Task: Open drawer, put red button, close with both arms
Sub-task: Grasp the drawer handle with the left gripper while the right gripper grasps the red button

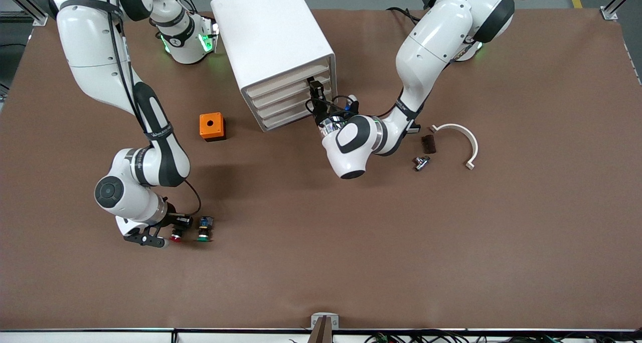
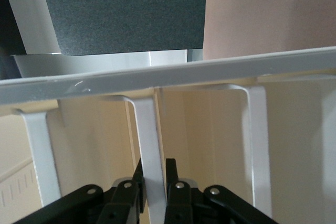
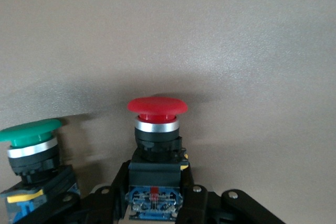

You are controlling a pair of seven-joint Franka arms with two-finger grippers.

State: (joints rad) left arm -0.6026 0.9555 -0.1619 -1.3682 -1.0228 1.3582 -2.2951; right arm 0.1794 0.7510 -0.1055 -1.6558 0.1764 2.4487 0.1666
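The red button (image 1: 175,236) stands on the brown table near the front camera, toward the right arm's end. In the right wrist view its red cap (image 3: 156,106) points away and its black-and-blue body sits between my fingers. My right gripper (image 1: 170,230) (image 3: 155,174) is shut on that body at table level. The white drawer cabinet (image 1: 273,47) stands at the back middle with its drawers closed. My left gripper (image 1: 315,90) (image 2: 155,169) is at an upper drawer front, shut on a white strip handle (image 2: 148,124).
A green-capped button (image 1: 203,231) (image 3: 30,132) stands right beside the red one. An orange box with a hole (image 1: 211,126) lies between cabinet and buttons. A white curved piece (image 1: 468,133), a dark block (image 1: 429,143) and a small metal part (image 1: 420,162) lie toward the left arm's end.
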